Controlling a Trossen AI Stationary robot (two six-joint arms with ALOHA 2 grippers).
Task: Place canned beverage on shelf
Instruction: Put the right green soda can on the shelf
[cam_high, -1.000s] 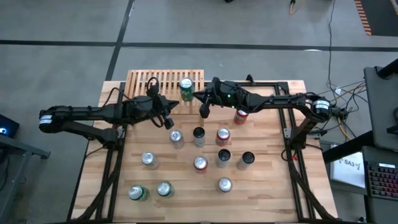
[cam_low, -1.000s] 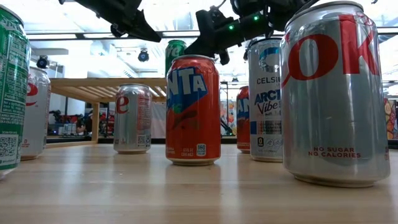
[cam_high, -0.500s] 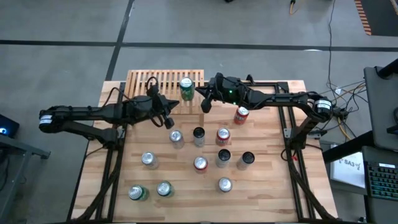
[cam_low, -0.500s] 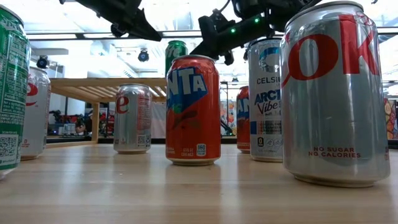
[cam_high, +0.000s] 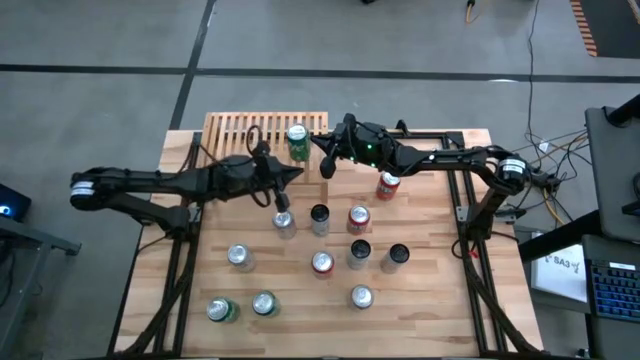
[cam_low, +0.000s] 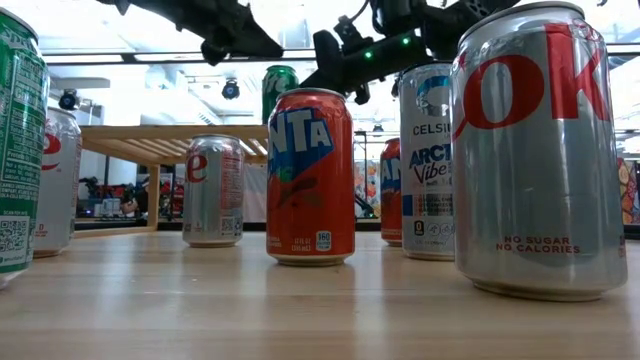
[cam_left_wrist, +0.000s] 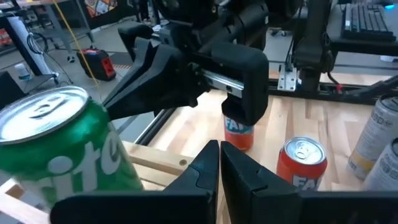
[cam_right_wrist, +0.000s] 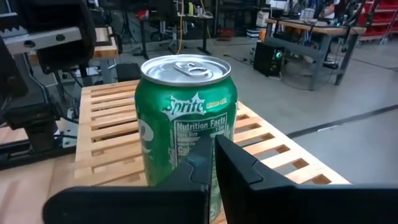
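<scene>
Left pincer (cam_high: 291, 172), fingers together, empty, above worktop (cam_high: 180, 262) | green can (cam_high: 297, 142) upright on shelf (cam_high: 240, 128), far side | right pincer (cam_high: 325, 168), fingers together, beside it | step: one can shelved; next, probably open over a worktop can.

I see the left gripper (cam_high: 296, 172) has advanced toward the green can (cam_high: 297, 142), which now stands just beside its closed fingertips. The right gripper (cam_high: 324, 165) has shifted slightly closer beside that can.
</scene>
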